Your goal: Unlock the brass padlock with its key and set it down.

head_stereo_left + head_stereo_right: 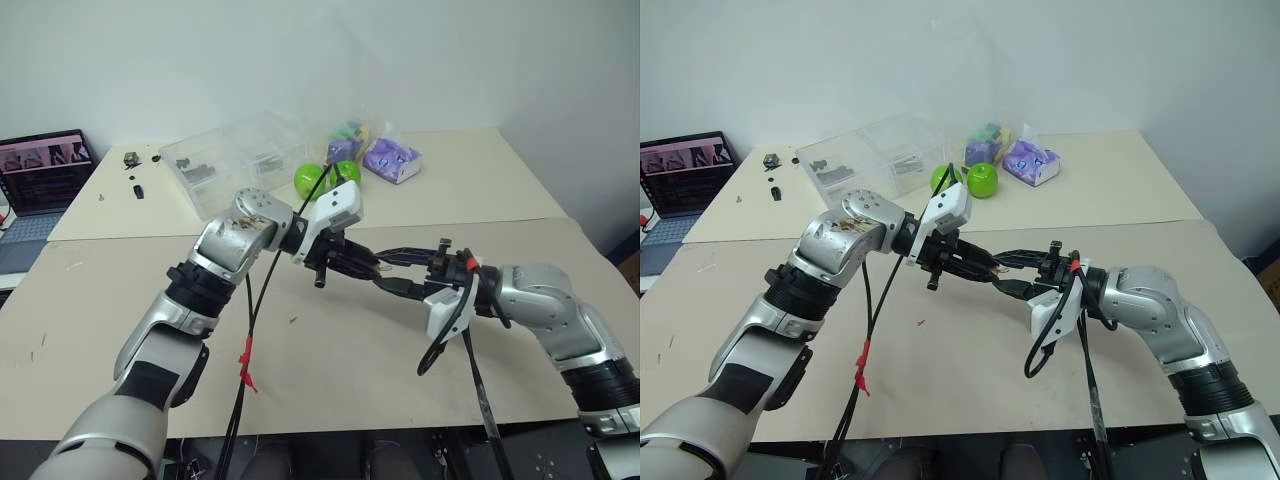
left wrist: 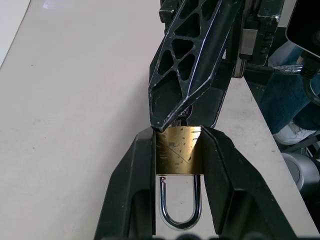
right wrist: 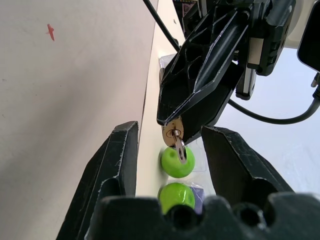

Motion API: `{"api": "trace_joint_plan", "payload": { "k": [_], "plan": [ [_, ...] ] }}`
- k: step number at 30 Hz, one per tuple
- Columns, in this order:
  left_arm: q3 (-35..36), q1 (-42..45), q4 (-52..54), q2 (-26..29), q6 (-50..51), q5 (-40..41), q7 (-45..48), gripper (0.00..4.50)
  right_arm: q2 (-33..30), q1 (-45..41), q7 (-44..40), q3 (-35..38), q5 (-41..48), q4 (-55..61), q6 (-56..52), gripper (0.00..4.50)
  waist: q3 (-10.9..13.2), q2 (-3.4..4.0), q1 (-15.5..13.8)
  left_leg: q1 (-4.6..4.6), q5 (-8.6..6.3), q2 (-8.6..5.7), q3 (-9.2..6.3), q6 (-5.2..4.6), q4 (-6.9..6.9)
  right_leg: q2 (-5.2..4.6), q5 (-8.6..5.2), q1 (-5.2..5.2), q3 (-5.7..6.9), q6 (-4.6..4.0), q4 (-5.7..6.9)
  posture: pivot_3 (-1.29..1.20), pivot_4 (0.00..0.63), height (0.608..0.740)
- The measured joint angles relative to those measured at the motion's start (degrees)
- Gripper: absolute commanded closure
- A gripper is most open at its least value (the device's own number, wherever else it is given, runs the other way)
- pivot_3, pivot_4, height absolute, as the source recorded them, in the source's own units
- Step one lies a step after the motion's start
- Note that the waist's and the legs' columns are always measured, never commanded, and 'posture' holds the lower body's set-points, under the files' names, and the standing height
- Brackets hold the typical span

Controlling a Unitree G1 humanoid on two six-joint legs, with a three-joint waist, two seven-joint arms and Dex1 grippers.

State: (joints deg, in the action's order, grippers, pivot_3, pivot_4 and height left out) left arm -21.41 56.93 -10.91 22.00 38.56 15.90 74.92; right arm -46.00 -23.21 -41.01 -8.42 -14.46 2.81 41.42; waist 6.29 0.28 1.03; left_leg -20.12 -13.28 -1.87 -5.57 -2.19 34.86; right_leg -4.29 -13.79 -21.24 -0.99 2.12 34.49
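- The left gripper hung above the beige desk, its jaws pinching the brass padlock by the flat sides of its body.
- The padlock's silver shackle sat down between the two fingers, toward the wrist, and looked popped open.
- The right gripper faced the left one tip to tip above the middle of the desk, its jaws spread apart and holding nothing.
- The key stuck out of the padlock's end face, lying in the gap between the right jaws without either finger touching it.
- A tiny red scrap lay on the desk below the two grippers.
- Well behind them stood two green balls, a clear plastic box and a purple packet.
- A laptop sat open off the desk's far left corner.
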Motion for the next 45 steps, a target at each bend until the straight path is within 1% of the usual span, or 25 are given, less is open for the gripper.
{"api": "trace_joint_plan", "payload": {
  "k": [8, 9, 10, 14, 15, 33, 34, 35, 36, 38, 42, 45],
  "plan": [
    [-0.01, 0.0, 0.0, -0.14, -0.81, -0.05, -0.05, 3.7, 0.02, -0.01, 0.03, 0.0, 0.0, 0.0, 0.13, 2.06, 0.0, 0.0, -0.01, 0.0, 0.0, 0.0, 0.0, 0.0, 0.0, 0.0, 0.0, 0.0, 0.0, 0.0, 0.0, 0.0, 0.15, 0.74],
    [-0.02, 0.0, 0.0, -0.19, -0.82, -0.05, -0.06, 3.7, 0.04, -0.01, 0.03, 0.0, 0.0, 0.01, 0.12, 2.57, 0.0, 0.0, -0.01, 0.0, 0.0, 0.0, 0.0, 0.0, 0.0, 0.0, 0.0, 0.0, 0.0, 0.0, 0.0, 0.0, 0.15, 0.74],
    [-0.03, 0.0, 0.0, -0.19, -0.82, -0.05, -0.06, 3.7, 0.06, -0.01, 0.03, 0.0, 0.01, 0.02, 0.12, 2.82, 0.0, 0.0, 0.0, 0.0, 0.0, 0.0, 0.0, 0.0, 0.0, 0.0, 0.0, 0.0, 0.0, 0.0, 0.0, 0.0, 0.15, 0.74],
    [0.14, 0.01, -0.05, -0.56, -0.79, 0.01, -0.11, 3.7, 0.31, 0.02, 0.0, -0.02, -0.05, 0.08, 0.07, 4.2, 0.0, 0.0, 0.0, 0.0, 0.0, 0.0, 0.0, 0.0, 0.0, 0.0, 0.0, 0.0, 0.0, 0.0, 0.0, 0.0, 0.15, 0.74],
    [0.23, 0.02, -0.17, -0.52, -0.76, 0.07, -0.11, 3.7, 0.31, 0.02, 0.02, -0.02, -0.05, 0.14, 0.05, 4.4, 0.0, 0.01, 0.02, 0.01, 0.0, 0.0, 0.0, 0.0, 0.0, 0.0, 0.0, 0.0, 0.0, 0.0, 0.01, 0.0, 0.15, 0.74],
    [0.36, 0.07, -0.41, -0.51, -0.97, -0.06, -0.11, 3.7, 0.73, -0.02, 0.02, -0.02, -0.51, 0.43, -0.63, 4.41, 0.0, 0.01, 0.0, 0.0, 0.0, 0.0, 0.0, 0.0, 0.0, 0.0, 0.0, 0.0, 0.0, 0.0, 0.01, 0.0, 0.15, 0.74],
    [0.37, 0.1, -0.55, -0.55, -0.98, -0.05, -0.14, 2.71, 0.73, -0.02, 0.02, -0.02, -0.52, 0.43, -0.7, 4.41, 0.0, 0.01, 0.0, 0.0, 0.0, 0.0, 0.0, 0.0, 0.0, 0.0, 0.0, 0.0, 0.0, 0.0, 0.01, 0.0, 0.15, 0.74],
    [0.47, 0.16, -0.69, -0.65, -1.07, -0.09, -0.26, 2.55, 0.73, -0.02, 0.01, -0.02, -0.52, 0.43, -0.95, 4.41, 0.0, 0.0, 0.0, 0.0, 0.0, 0.0, 0.0, 0.0, 0.0, 0.0, 0.0, 0.0, 0.0, 0.0, 0.01, 0.0, 0.15, 0.74],
    [0.52, 0.27, -0.85, -0.67, -1.1, -0.12, -0.52, 2.11, 0.73, -0.02, 0.01, -0.02, -0.51, 0.47, -0.97, 4.41, 0.0, 0.0, 0.0, 0.0, 0.0, 0.0, 0.0, 0.0, 0.0, 0.0, 0.0, 0.0, 0.0, 0.0, 0.01, 0.0, 0.15, 0.74],
    [0.55, 0.7, -0.99, -0.78, -1.04, -0.07, -0.62, 1.55, 0.73, -0.03, 0.01, -0.02, -0.5, 0.76, -0.98, 4.41, 0.0, 0.01, 0.0, 0.0, 0.0, 0.0, 0.0, 0.0, 0.0, 0.0, 0.0, 0.0, 0.0, 0.0, 0.01, 0.0, 0.15, 0.74],
    [0.05, 0.73, -0.96, -1.36, -0.83, -0.03, -0.5, 0.21, 0.85, -0.57, 0.18, 0.01, -0.22, 1.83, -1.2, 4.41, 0.0, 0.01, 0.02, 0.0, 0.0, 0.0, 0.0, 0.0, 0.0, 0.0, 0.0, 0.0, 0.0, 0.0, 0.01, 0.0, 0.15, 0.74],
    [0.05, 0.73, -0.86, -1.25, -0.67, -0.02, -0.45, 0.21, 0.85, -0.58, 0.31, 0.01, -0.1, 1.95, -1.36, 4.41, 0.0, 0.01, 0.0, 0.0, 0.0, 0.0, 0.0, 0.0, 0.0, 0.01, 0.0, 0.0, 0.0, 0.0, 0.02, 0.0, 0.15, 0.74]
  ]
}}
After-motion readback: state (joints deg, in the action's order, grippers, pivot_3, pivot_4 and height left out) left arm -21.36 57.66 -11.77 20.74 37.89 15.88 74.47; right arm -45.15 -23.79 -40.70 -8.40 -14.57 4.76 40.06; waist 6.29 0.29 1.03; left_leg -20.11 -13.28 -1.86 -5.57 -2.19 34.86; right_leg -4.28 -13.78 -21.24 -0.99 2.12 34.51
